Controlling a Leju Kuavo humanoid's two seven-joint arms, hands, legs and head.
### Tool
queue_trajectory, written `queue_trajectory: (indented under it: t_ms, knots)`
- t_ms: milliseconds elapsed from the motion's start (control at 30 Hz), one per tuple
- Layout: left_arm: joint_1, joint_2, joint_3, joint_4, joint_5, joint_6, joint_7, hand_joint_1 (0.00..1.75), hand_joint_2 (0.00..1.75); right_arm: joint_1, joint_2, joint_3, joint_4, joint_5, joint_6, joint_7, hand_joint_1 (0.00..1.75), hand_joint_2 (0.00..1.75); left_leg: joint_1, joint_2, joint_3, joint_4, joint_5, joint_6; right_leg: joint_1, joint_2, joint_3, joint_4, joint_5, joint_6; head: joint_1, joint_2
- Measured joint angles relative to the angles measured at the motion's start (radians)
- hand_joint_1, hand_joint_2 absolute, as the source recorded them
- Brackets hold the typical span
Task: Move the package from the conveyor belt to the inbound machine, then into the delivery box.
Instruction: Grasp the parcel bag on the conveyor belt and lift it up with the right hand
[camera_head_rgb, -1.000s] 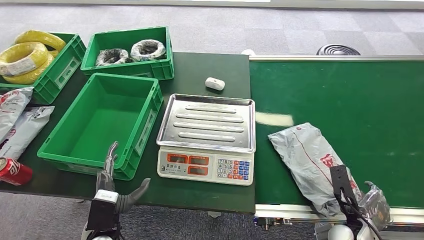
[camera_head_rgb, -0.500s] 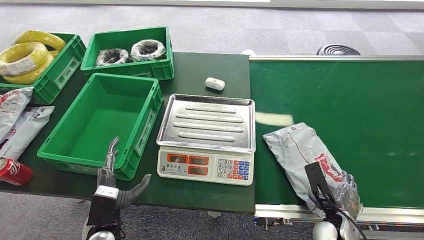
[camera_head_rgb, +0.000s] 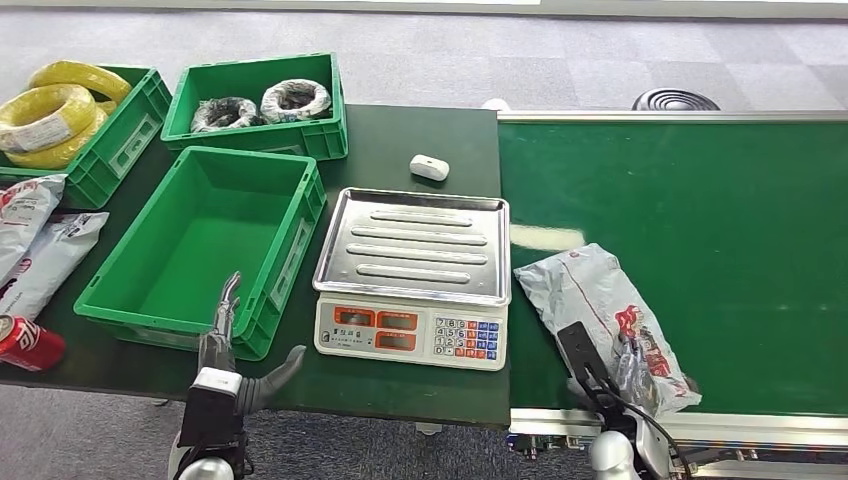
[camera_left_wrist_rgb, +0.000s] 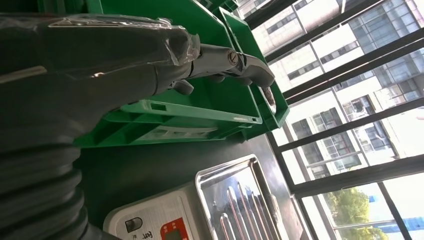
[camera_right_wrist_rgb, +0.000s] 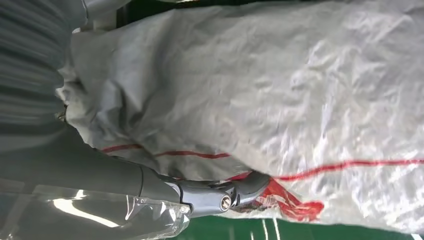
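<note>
Right now the package, a grey crinkled bag with red printing, is lying on the green conveyor belt, near its front edge and just beside the scale. My right hand is resting on the near end of it; in the right wrist view my fingers are pressing into the plastic beside the red mark, though I cannot tell whether they are closing on the bag or how firm any hold is. The bag is not lifting off the belt as far as I can see.

Next to it on the dark counter, the inbound machine, a weighing scale with a bare steel tray, is waiting with nothing on it. Beyond that, the delivery box, a green crate, is sitting open and holding nothing.

My left hand is hovering at the near corner of that crate, fingers apart and holding nothing.

So I am judging the task as barely begun: the pickup is underway, while the weighing and the drop into the crate are both waiting.
</note>
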Motion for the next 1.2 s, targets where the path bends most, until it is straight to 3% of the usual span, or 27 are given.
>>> queue_trajectory:
  t_ms: [367,400,467,533,600,1033,1200]
  knots:
    - [-0.006,0.000,-0.005,0.004,0.004,0.002,0.003,0.00,1.75,-0.093,-0.021,0.010,0.223,-0.012,-0.101,-0.020,0.00,1.75,0.000,0.001,0.003,0.000,0.000,0.000,0.000,0.001,0.002,0.000,0.000,0.000,0.000,0.000]
    - [-0.006,0.000,-0.005,0.004,0.005,0.002,0.003,0.00,1.75,-0.100,-0.023,0.010,0.240,-0.012,-0.110,-0.023,0.07,1.75,0.000,0.001,0.003,0.000,0.000,0.000,0.000,0.001,0.002,0.000,0.000,0.000,0.000,0.000]
    - [-0.005,0.000,-0.005,0.004,0.008,0.002,0.003,0.00,1.75,-0.114,-0.026,0.010,0.271,-0.013,-0.128,-0.029,0.76,1.75,0.000,0.001,0.004,0.000,0.000,0.000,0.000,0.001,0.003,-0.001,0.000,0.000,0.000,0.000]
    - [-0.005,0.001,-0.005,0.004,0.010,0.004,0.004,0.00,1.75,-0.125,-0.029,0.010,0.296,-0.014,-0.137,-0.032,1.56,1.75,0.000,0.001,0.005,0.000,0.000,0.000,0.000,0.001,0.003,-0.001,0.000,0.000,0.000,0.000]
    - [-0.004,0.003,-0.005,0.004,0.010,0.005,0.004,0.00,1.75,-0.135,-0.031,0.010,0.313,-0.013,-0.143,-0.033,1.74,1.75,0.000,0.001,0.006,0.000,0.000,0.000,0.000,0.001,0.004,-0.001,0.000,0.000,0.000,0.000]
    - [0.001,0.011,-0.005,0.006,0.017,0.015,0.002,0.00,1.75,-0.180,-0.053,0.007,0.349,-0.010,-0.147,-0.046,1.73,1.75,0.001,0.005,0.011,0.000,0.000,0.001,0.001,0.004,0.009,-0.001,0.002,0.001,0.000,0.000]
    - [0.010,0.014,-0.005,0.006,0.020,0.023,0.000,0.00,1.75,-0.159,-0.046,0.011,0.320,-0.069,-0.136,-0.122,1.74,1.75,0.002,0.005,0.009,0.000,0.000,0.000,0.002,0.004,0.008,-0.001,0.002,0.000,0.000,0.000]
